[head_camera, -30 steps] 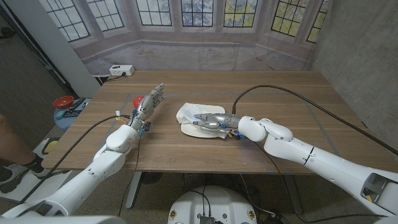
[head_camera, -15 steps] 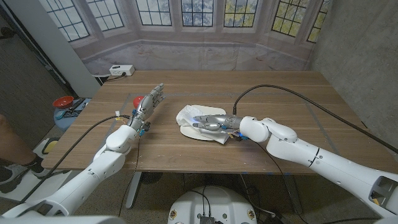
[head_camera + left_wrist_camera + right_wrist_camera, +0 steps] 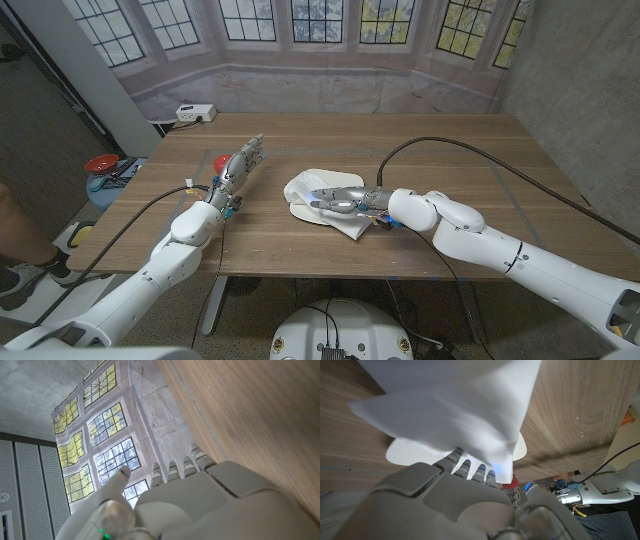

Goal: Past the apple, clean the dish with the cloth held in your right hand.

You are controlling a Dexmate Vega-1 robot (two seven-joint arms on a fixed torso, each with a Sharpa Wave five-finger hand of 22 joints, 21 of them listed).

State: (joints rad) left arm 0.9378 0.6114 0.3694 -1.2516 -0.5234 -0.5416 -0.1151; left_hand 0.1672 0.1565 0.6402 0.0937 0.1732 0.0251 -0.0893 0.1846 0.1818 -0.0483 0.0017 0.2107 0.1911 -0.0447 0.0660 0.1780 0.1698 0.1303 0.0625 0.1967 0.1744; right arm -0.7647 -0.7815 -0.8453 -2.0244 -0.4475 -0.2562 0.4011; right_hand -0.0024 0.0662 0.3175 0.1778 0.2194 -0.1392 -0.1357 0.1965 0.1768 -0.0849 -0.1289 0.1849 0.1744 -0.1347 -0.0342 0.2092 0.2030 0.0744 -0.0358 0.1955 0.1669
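Note:
A white dish (image 3: 299,210) lies at the table's middle, mostly under a crumpled white cloth (image 3: 303,184). My right hand (image 3: 344,200) presses on the cloth and holds it over the dish, and a corner of the cloth trails off the dish's near rim. In the right wrist view the cloth (image 3: 450,415) spreads beyond my right hand (image 3: 460,500), with the dish's rim (image 3: 407,454) under it and a bit of the red apple (image 3: 509,481) past it. The apple (image 3: 219,160) sits left of the dish, partly hidden by my left hand (image 3: 241,163), which holds nothing, fingers extended. Those fingers (image 3: 172,471) show over the table.
A white power box (image 3: 195,112) sits at the table's far left corner. A black cable (image 3: 450,148) arcs over the table to my right wrist. Off the table's left edge are a red object (image 3: 100,163) and a person's leg (image 3: 15,225).
My right hand has slid a little toward the table's near edge with the cloth, whose corner now trails farther off the dish. The left hand has not moved.

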